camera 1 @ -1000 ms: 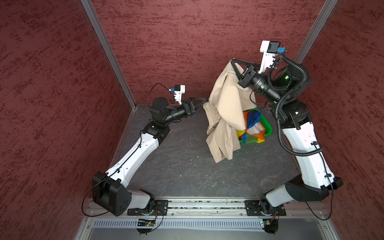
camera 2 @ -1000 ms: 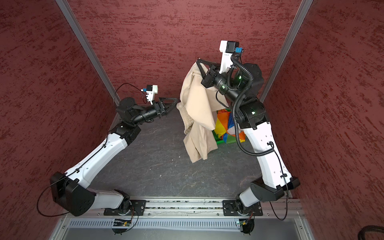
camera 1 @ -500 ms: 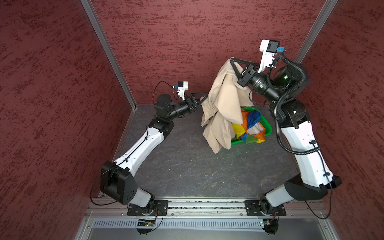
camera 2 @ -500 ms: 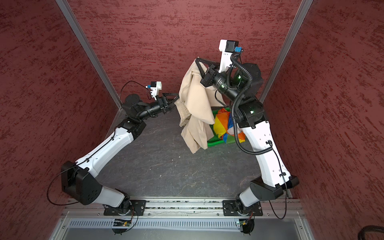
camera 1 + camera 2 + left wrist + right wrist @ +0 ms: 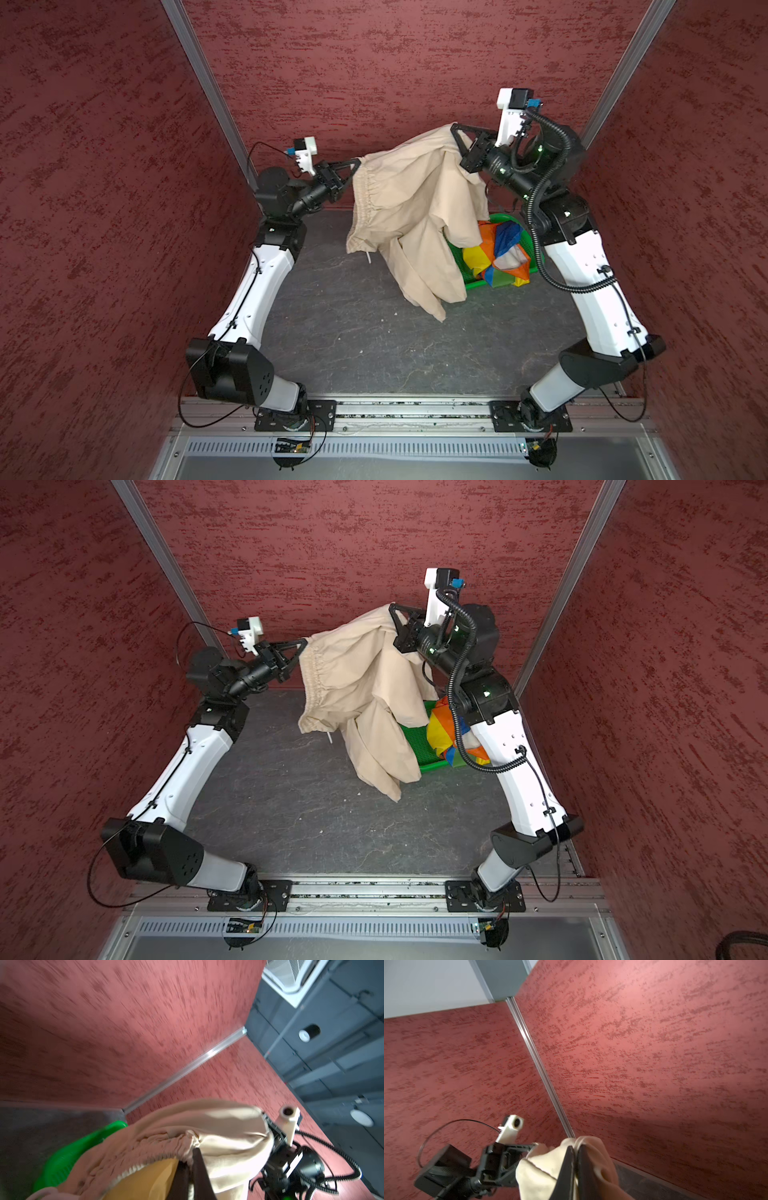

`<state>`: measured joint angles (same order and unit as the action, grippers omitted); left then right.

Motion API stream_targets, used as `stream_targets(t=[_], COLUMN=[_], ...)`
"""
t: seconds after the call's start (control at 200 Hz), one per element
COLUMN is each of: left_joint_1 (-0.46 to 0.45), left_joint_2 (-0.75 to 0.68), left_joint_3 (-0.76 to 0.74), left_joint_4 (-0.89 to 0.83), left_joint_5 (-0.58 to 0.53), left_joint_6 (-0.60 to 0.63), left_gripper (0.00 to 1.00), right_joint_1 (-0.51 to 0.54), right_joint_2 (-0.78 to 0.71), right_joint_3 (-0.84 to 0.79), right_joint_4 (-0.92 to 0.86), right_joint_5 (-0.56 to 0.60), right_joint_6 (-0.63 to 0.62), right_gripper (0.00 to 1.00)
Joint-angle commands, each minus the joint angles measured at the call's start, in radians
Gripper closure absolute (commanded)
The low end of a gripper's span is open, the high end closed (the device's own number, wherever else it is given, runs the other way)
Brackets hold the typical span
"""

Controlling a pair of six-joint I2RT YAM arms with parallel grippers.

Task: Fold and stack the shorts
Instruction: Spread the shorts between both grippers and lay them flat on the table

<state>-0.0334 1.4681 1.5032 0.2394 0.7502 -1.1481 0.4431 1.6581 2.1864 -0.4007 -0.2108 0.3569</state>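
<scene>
Stage: early. I judge this to be the spreading-out step for the first pair, with no fold made yet.

Beige pair: the plain beige cotton shorts with a gathered waistband hang in the air between my two arms, over the back half of the dark grey desk. The legs droop in a twisted bundle. I cannot tell whether the lowest hem touches the desk. A white drawstring end dangles below the waistband.

Left gripper: clamped tight on the waistband edge. The left wrist view shows the jaws pinching the elastic hem.

Right gripper: closed on a bunch of the same cloth and held higher than the left. The right wrist view confirms fabric squeezed between the jaws. I cannot tell which part of the garment it is.

Rainbow pair: the shiny rainbow-striped shorts lie crumpled in the green perforated plastic basket at the right rear of the desk, partly behind the hanging beige cloth. No gripper is on them.

Done: beige pair is out of the basket and held at two points.

Left: lay the beige pair flat and fold it, then fetch and fold the rainbow pair and stack the two.

Note: my grips do not look like matching corners, so a regrasp is likely needed.
</scene>
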Motion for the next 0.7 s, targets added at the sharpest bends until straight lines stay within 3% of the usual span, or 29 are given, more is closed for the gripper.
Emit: stream_targets(t=[0.0,0.13,0.276,0.321,0.446,0.526,0.626,0.696], left_joint_1=[0.109,0.175,0.218,0.223,0.230,0.231,0.230,0.237], left_joint_2=[0.042,0.149,0.332,0.373,0.394,0.350,0.247,0.157], left_joint_3=[0.052,0.155,0.388,0.454,0.535,0.518,0.370,0.164], left_joint_4=[-0.086,-0.121,-0.126,-0.109,-0.083,-0.114,-0.151,-0.136], left_joint_5=[0.025,0.056,0.152,0.180,0.214,0.233,0.239,0.221], left_joint_6=[0.002,0.003,-0.069,-0.111,-0.126,-0.059,0.036,0.080], left_gripper=[1.00,1.00,1.00,1.00,1.00,1.00,1.00,1.00], right_joint_1=[0.003,-0.001,-0.019,-0.030,-0.047,-0.044,-0.006,0.026], right_joint_2=[0.096,0.266,0.554,0.564,0.449,0.323,0.137,0.032], right_joint_3=[0.021,0.131,0.609,0.635,0.483,0.270,-0.089,-0.335], right_joint_4=[-0.142,-0.230,-0.393,-0.366,-0.211,-0.075,0.086,0.162], right_joint_5=[0.107,0.157,0.247,0.261,0.236,0.106,0.077,0.082], right_joint_6=[-0.061,-0.110,-0.177,-0.163,-0.118,-0.101,-0.104,-0.099], right_gripper=[1.00,1.00,1.00,1.00,1.00,1.00,1.00,1.00])
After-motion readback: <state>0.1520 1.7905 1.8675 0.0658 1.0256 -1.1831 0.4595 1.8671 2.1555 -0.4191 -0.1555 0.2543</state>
